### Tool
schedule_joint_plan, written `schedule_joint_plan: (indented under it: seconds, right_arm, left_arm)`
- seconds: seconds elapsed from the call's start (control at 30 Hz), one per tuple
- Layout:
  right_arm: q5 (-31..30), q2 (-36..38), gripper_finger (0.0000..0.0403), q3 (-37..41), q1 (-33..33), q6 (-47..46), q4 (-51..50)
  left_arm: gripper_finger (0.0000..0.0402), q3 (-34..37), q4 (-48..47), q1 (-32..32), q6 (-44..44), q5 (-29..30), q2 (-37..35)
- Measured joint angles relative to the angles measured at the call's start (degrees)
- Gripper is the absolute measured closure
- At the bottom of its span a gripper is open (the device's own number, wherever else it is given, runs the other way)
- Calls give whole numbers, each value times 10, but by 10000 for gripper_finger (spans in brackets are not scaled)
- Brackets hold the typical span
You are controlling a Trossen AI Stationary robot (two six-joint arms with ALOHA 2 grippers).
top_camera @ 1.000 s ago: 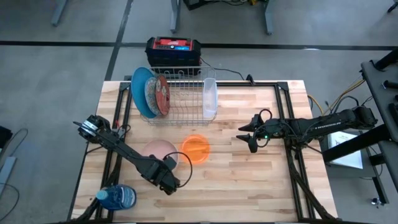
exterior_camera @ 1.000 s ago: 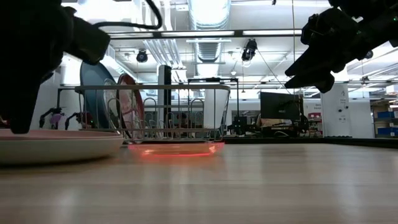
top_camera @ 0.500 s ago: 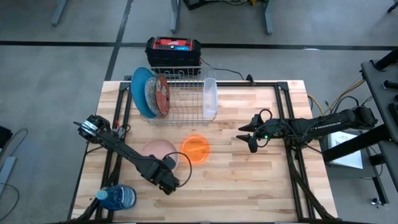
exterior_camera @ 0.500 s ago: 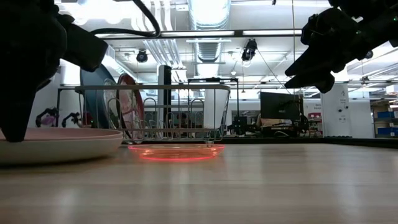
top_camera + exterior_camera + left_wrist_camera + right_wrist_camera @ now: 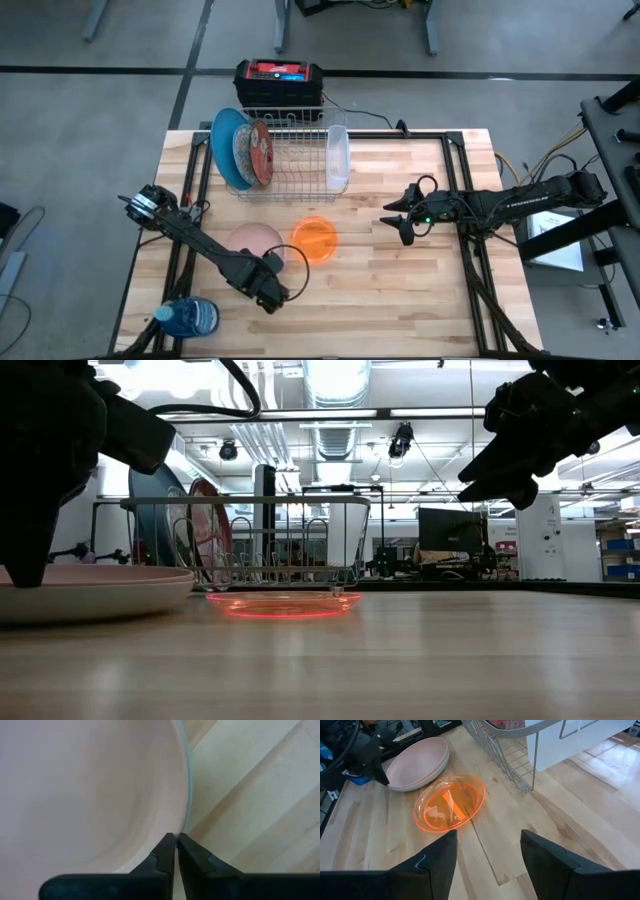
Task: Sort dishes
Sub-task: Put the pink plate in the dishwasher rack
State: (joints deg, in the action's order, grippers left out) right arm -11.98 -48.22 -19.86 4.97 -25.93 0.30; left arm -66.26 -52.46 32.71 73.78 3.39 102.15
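Observation:
The pink dish [image 5: 252, 240] rests on its base on the table, left of centre. My left gripper [image 5: 273, 263] points down at the dish's near-right rim and is shut on it. The translucent orange bowl [image 5: 316, 238] sits on the table just right of the dish. A blue plate [image 5: 224, 145], a patterned plate [image 5: 243, 153] and a red plate [image 5: 262, 152] stand on edge in the wire rack [image 5: 295, 150]. My right gripper [image 5: 400, 222] hovers open right of the bowl, above the table, holding nothing. My left gripper pinches the pink dish's rim [image 5: 184, 822] between its two fingers, one inside the dish and one outside. The fingers [image 5: 162, 851] come from above, pointing down. The dish stays level with its base on the table [image 5: 95, 592].
A clear plastic container [image 5: 338, 155] stands in the rack's right end. A blue water bottle [image 5: 190, 318] lies at the near left corner. A red-and-black box [image 5: 279, 80] sits beyond the table's far edge. Bare wood lies near and right of the orange bowl.
My left gripper has shut its fingers on the pink dish's rim without moving away. The dish remains on the table.

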Motion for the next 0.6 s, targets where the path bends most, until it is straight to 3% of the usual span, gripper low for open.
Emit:
schedule_joint_plan:
  seconds: [0.6]
  right_arm:
    - [0,0,201,0,0,2,0]
  left_arm:
    - [392,-69,-53,0,-37,32,0]
